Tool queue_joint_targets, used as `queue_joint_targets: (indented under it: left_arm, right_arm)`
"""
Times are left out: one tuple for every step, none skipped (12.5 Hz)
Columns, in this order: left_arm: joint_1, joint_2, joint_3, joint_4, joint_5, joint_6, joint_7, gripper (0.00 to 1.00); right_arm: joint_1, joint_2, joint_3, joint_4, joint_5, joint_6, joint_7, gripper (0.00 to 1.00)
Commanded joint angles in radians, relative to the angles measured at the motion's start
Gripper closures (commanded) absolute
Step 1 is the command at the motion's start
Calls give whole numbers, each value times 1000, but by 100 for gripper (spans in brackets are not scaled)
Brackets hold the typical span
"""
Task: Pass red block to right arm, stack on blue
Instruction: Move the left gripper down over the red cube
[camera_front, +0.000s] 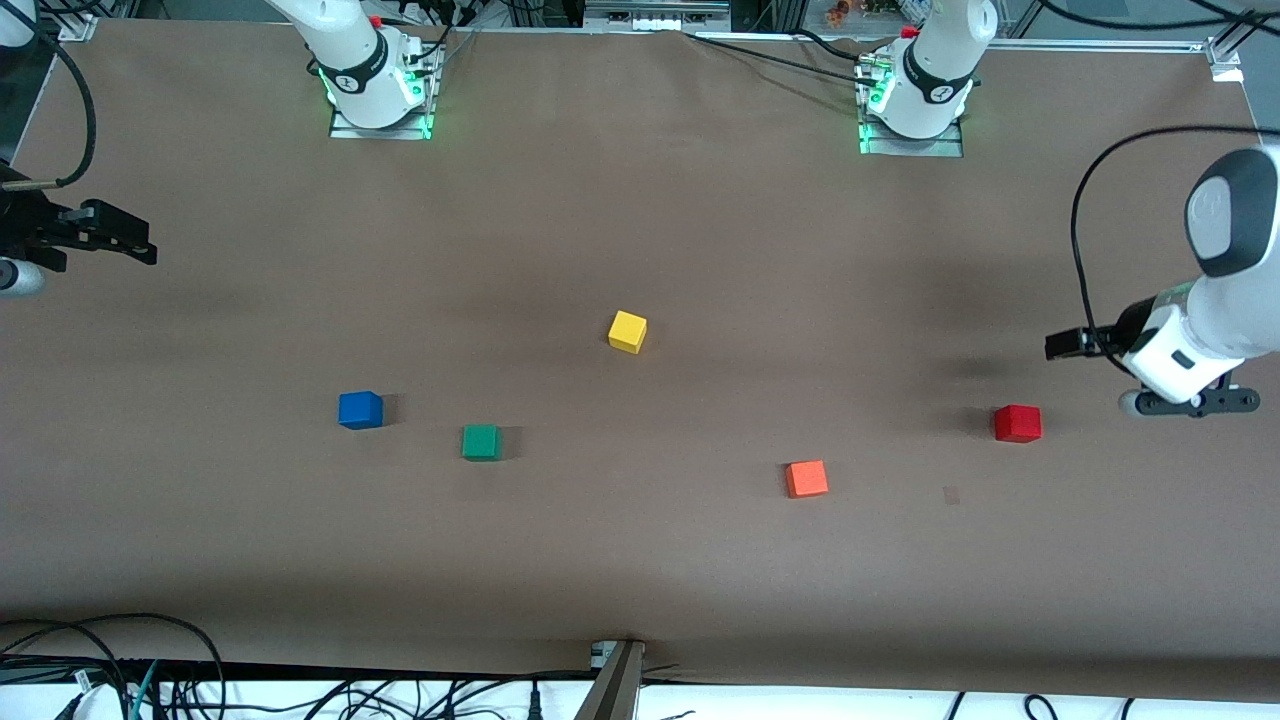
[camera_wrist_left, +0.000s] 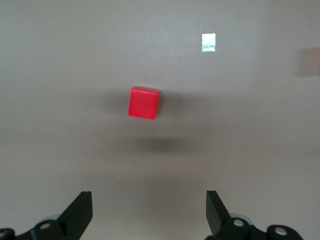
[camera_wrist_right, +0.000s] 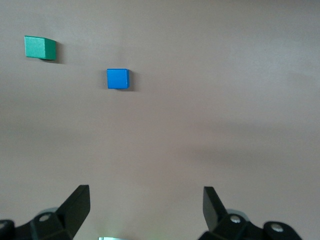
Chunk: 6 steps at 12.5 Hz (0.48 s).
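Note:
The red block (camera_front: 1017, 423) sits on the brown table near the left arm's end. In the left wrist view it (camera_wrist_left: 143, 103) lies ahead of the jaws. My left gripper (camera_front: 1190, 400) hovers above the table beside the red block, toward the table's end, open and empty (camera_wrist_left: 149, 212). The blue cube (camera_front: 360, 410) sits toward the right arm's end and shows in the right wrist view (camera_wrist_right: 118, 79). My right gripper (camera_wrist_right: 145, 210) is open and empty, up over the table's right-arm end, well apart from the blue cube.
A green cube (camera_front: 481, 441) sits beside the blue one, toward the middle and slightly nearer the camera. A yellow cube (camera_front: 627, 331) is at the table's middle. An orange cube (camera_front: 806, 478) lies between the green and red cubes. A small tape patch (camera_front: 951, 494) lies near the red block.

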<state>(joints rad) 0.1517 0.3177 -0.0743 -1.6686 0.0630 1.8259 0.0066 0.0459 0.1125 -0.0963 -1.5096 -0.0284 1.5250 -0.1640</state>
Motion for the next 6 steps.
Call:
queue_joint_targets:
  left_arm:
    - [28,8,-5,-43,5,129,90,0]
    - [44,12,-10,-103,3,238,95,0]
    - [45,29,-12,-153,6,339,98,0]
    - [36,61,-13,-169,18,401,98,0]
    - [35,99,-15,-169,21,441,99,0]
    - [38,110,-15,-171,20,449,99,0]
  right_arm:
    - [5,27,4,20,5,1,-8,0]
    - [6,36,6,20,5,1,4,0]
    - [17,38,9,19,11,3,9,0]
    - [18,39,9,19,13,3,9,0]
    - [23,39,9,19,8,-2,8,0]
    - [26,38,10,19,10,-9,8,0]
